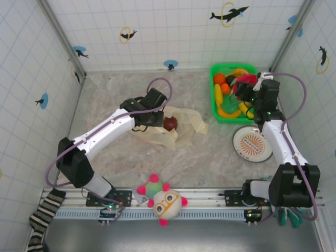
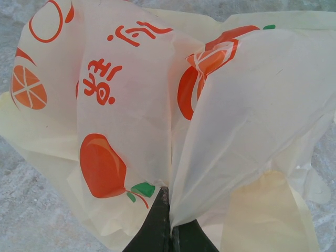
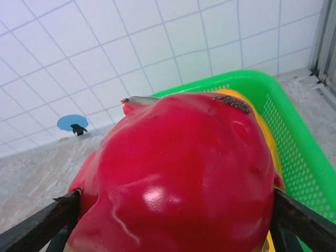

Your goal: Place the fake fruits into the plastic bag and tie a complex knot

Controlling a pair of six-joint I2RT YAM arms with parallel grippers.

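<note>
The left hand (image 2: 169, 227) is pinched shut on a fold of the plastic bag (image 2: 157, 105), seemingly holding its mouth up for loading (a maroon fruit (image 1: 170, 124) already sits at it), while farther back the right hand (image 3: 173, 210) clamps a red fake fruit (image 3: 178, 157) above the green basket (image 3: 296, 136), ready to carry across.

1. Plastic bag (image 2: 131, 157), left wrist cam: red printed characters (image 2: 100, 83) mid-left. They look Chinese and sit tilted/upside down from my side, so I can't make out which ones.
2. Same bag, higher up: 2nd group of red strokes (image 2: 139, 34), same script, slanted. Also not legible to me.
3. Bag, top-left corner: red ring (image 2: 46, 21). Could be a letter O or a fruit outline, can't tell.
4. White disc (image 1: 249, 143) w/ orange sunburst print, top cam: any lettering is too small to read.
</note>
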